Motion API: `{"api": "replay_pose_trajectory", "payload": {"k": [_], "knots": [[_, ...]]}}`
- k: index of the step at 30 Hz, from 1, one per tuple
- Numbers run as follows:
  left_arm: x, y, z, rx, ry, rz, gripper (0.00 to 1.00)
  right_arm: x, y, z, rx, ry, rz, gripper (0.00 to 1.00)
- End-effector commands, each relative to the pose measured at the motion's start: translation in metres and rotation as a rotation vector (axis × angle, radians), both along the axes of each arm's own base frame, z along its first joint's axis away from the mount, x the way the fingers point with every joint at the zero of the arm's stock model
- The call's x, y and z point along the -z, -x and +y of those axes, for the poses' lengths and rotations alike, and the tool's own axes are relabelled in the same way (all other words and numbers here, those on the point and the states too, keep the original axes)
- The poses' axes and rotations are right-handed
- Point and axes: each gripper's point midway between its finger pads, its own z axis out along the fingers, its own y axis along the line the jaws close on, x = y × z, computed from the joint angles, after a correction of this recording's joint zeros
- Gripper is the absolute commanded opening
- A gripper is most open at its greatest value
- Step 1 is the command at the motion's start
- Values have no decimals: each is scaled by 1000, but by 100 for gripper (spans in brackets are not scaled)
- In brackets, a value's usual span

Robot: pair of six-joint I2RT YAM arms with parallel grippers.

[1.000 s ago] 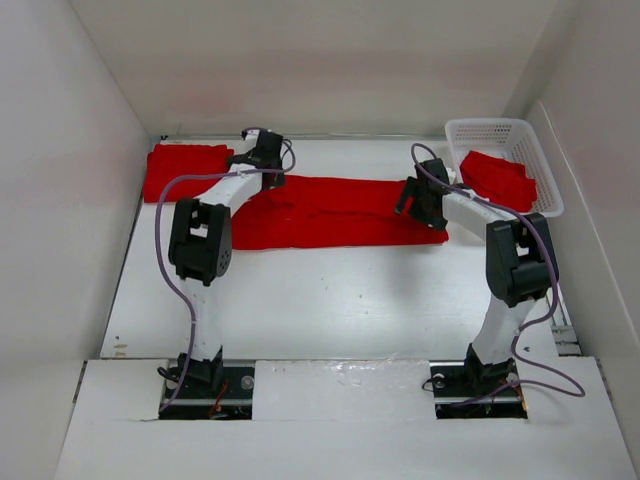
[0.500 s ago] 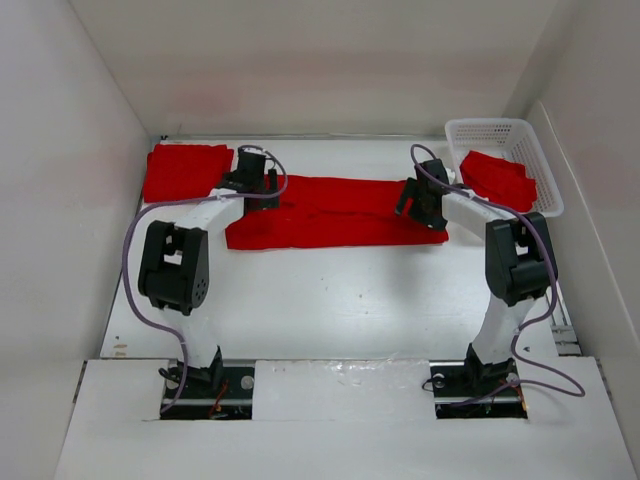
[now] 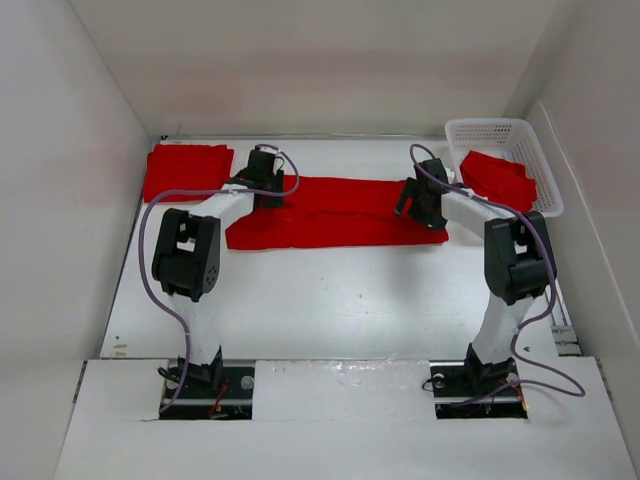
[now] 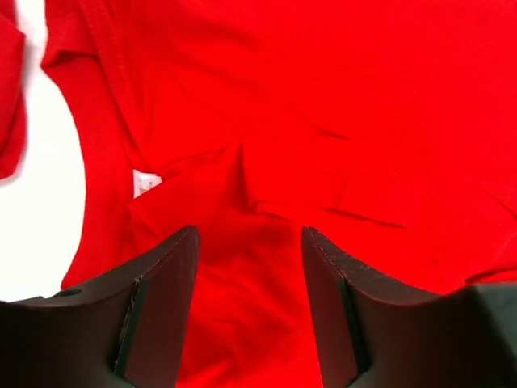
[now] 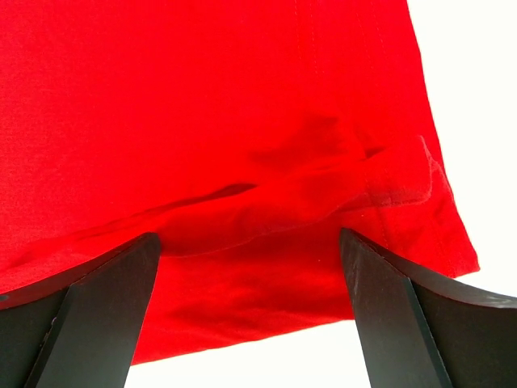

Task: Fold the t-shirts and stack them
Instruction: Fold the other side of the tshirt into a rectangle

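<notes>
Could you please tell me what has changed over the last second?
The left arm's elbow swung out left, then partly back, and the left gripper came slightly nearer over the spread t-shirt; its fingers are open, nothing gripped. The right gripper, the folded t-shirt at far left and the basket t-shirt stayed put.

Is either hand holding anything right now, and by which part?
Nothing is held: the left hand and right hand are both open over the spread t-shirt.
</notes>
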Motion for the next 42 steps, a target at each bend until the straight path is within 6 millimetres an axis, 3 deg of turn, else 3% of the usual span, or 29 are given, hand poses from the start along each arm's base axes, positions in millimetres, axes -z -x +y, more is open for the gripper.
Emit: {"api": "replay_pose_trajectory", "payload": {"k": [1,2,3,16,21,26,39,41,42], "knots": [[-17,-13,-8,39,11,-41,50,-9,-11,1,-5,0,-21,97],[-22,-19,-9,39,15,-56,41,-9,-11,1,-5,0,-21,97],[-13,-16,-9,39,8,-30,40,-9,-14,3,-10,-8,-21,97],[-3,-30,-5,35,-47,-4,21,-9,-16,1,-5,-13,-10,96],[-2,-30,-6,41,-41,-2,0,-7,-16,1,-5,-11,-1,96],[-19,-44,-4,36,-33,-55,0,-7,-16,1,-5,-11,-1,96],[-2,-67,-5,139,-78,-3,0,-7,-18,-10,-5,14,8,99],[-9,-74,-4,130,-84,-21,10,-7,-18,-10,-5,14,8,99],[-9,-77,-3,123,-91,-19,21,-7,-18,-10,-5,14,8,99]]}}
